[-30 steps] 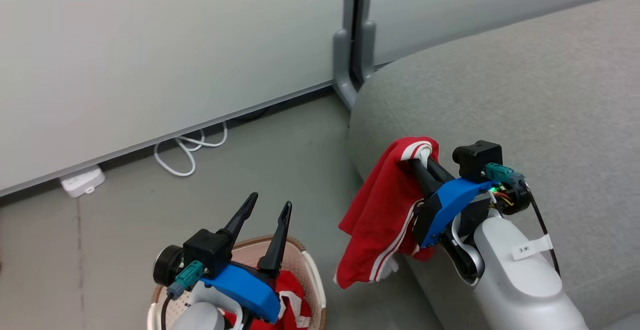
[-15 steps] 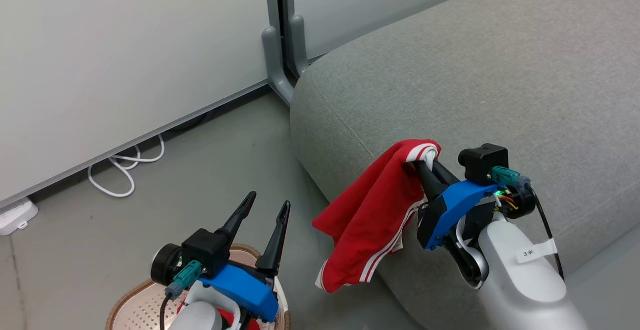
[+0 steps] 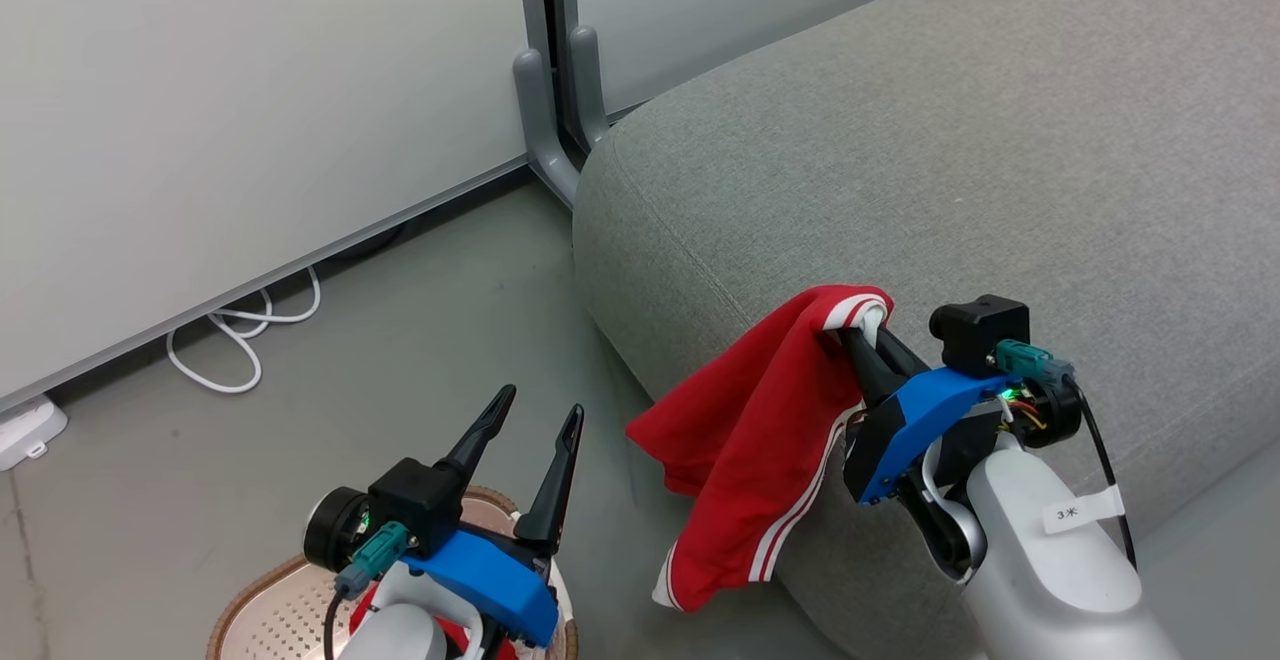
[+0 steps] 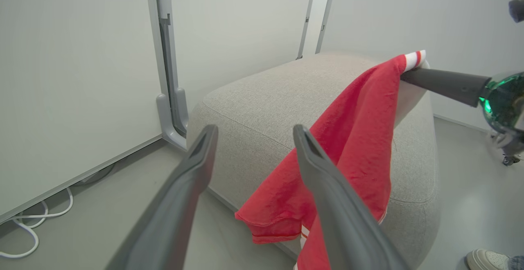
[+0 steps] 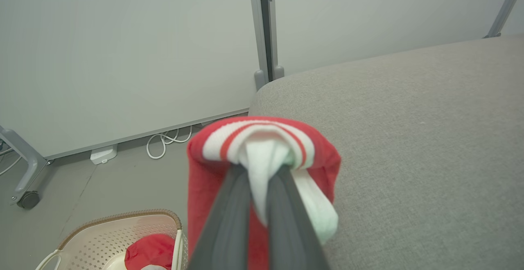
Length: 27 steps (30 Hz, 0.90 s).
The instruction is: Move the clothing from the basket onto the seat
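Lower left, cream perforated basket (image 3: pixel 272 612), brown rim, cut off, red garment (image 5: pixel 149 250) inside mostly hidden, left gripper (image 3: pixel 541 400) above spread wide, empty, centre right, right gripper (image 3: pixel 858 335) clamped on bright-red striped-trim garment (image 3: pixel 750 440), fingertips buried, hanging at grey woven seat (image 3: pixel 900 160) edge.

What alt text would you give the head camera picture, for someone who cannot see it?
The robot's right gripper is shut on a red garment with white stripes, hanging at the rounded edge of a grey seat. Its left gripper is open above a cream basket on the floor, near a pale wall.
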{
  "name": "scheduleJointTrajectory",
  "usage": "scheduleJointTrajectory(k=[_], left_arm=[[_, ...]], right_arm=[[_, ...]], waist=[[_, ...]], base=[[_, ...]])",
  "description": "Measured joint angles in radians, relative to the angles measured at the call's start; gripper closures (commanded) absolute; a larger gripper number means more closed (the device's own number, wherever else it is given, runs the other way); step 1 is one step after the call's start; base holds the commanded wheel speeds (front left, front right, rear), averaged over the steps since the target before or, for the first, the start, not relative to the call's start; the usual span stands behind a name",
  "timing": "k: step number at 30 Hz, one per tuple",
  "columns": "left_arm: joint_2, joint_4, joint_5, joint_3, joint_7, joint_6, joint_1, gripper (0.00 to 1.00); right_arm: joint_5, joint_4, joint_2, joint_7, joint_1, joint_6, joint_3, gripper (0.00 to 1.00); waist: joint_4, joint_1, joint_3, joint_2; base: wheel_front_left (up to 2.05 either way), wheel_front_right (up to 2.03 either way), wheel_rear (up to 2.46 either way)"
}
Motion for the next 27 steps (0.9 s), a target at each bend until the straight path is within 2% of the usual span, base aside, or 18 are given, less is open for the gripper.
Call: scheduleJointTrajectory(k=[5,10,13,21,27], left_arm=[[0.006,-0.007,0.007,0.008,0.0,0.0,-0.003,0.0],[0.017,-0.018,0.017,0.01,0.0,0.0,-0.018,0.0],[0.031,-0.027,0.023,-0.001,0.0,0.0,-0.047,0.0],[0.087,-0.069,0.036,-0.054,0.0,0.0,-0.162,0.0],[0.136,-0.106,0.052,-0.087,0.0,0.0,-0.252,0.0]], right_arm=[[0.024,-0.008,0.0,0.016,-0.012,0.0,-0.018,1.0],[0.02,-0.007,-0.014,0.05,-0.133,0.0,-0.082,1.0],[0.021,-0.005,-0.054,0.065,-0.227,0.0,-0.16,1.0],[-0.048,0.005,-0.234,0.127,-0.439,0.0,-0.381,1.0],[-0.071,0.001,-0.283,0.127,-0.517,0.0,-0.518,1.0]], waist=[[0.005,0.0,0.02,0.0],[0.003,0.0,0.061,0.0],[0.007,0.0,0.095,0.0],[0.048,0.0001,0.219,0.0],[0.086,0.0001,0.343,0.0]], base=[[0.0,0.0,0.0],[0.0,0.0,0.0],[0.0,0.0,0.0],[0.0,0.0,0.0],[0.0,0.0,0.0]])
